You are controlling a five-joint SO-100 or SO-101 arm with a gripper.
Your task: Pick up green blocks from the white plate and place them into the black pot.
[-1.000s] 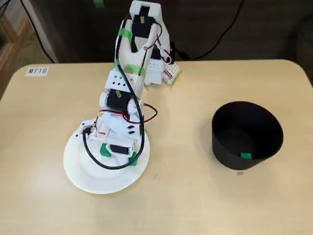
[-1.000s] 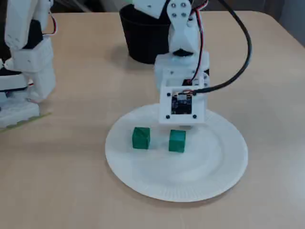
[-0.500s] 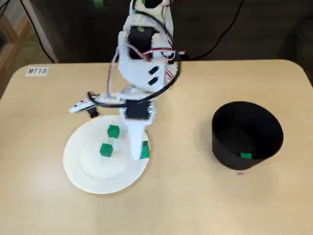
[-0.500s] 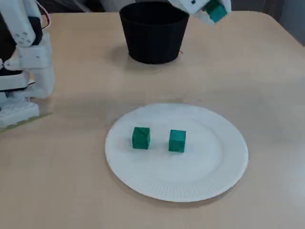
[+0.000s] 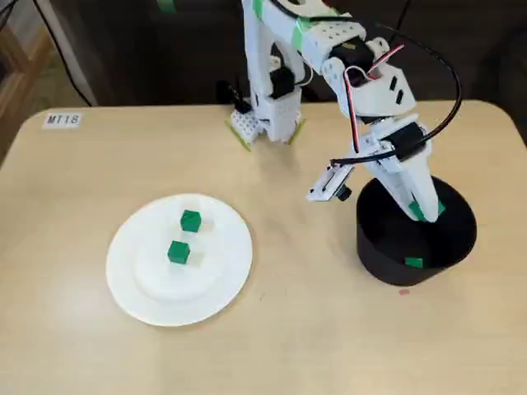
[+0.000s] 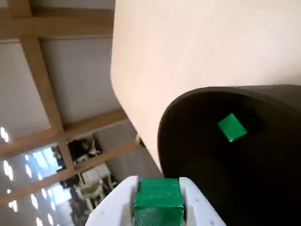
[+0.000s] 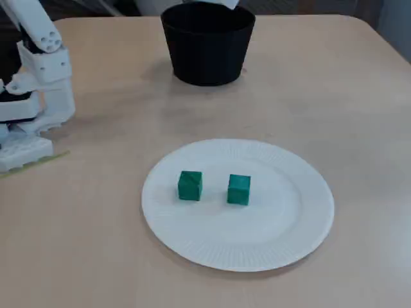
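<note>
A white robot arm (image 5: 362, 74) reaches from its base at the back of a beige worktop (image 5: 313, 329) to a black pot (image 5: 372, 247) on the right side of a fixed view. The tool (image 5: 425, 211) points down over the pot's open mouth. It is clamped on a green cube, the held block (image 5: 427, 210), which sits pinched between the two white fingers. Whether the cube is above or just below the rim cannot be told. The wrist view shows the grip from close up. The held block (image 6: 158, 203) fills the gap between the fingertips at the bottom edge, with the pot's dark inside (image 6: 197, 155) beyond it. A loose block (image 5: 413, 262) lies on the pot's floor, apart from the tool. It is near the front wall in the fixed view and turned like a diamond in the wrist view (image 6: 232, 127). Well to the left, a white paper plate (image 5: 144, 296) rests on the worktop. Two more green cubes sit near its middle, close together but not touching: the upper block (image 5: 190, 220) and the lower block (image 5: 177, 253). In a fixed view from low beside the plate (image 7: 289, 244), the upper block (image 7: 190, 185) stands left of the lower block (image 7: 238, 190), and the pot (image 7: 207, 51) stands behind them. A small label (image 5: 62, 119) reading MT18 sits at the worktop's back left corner.
</note>
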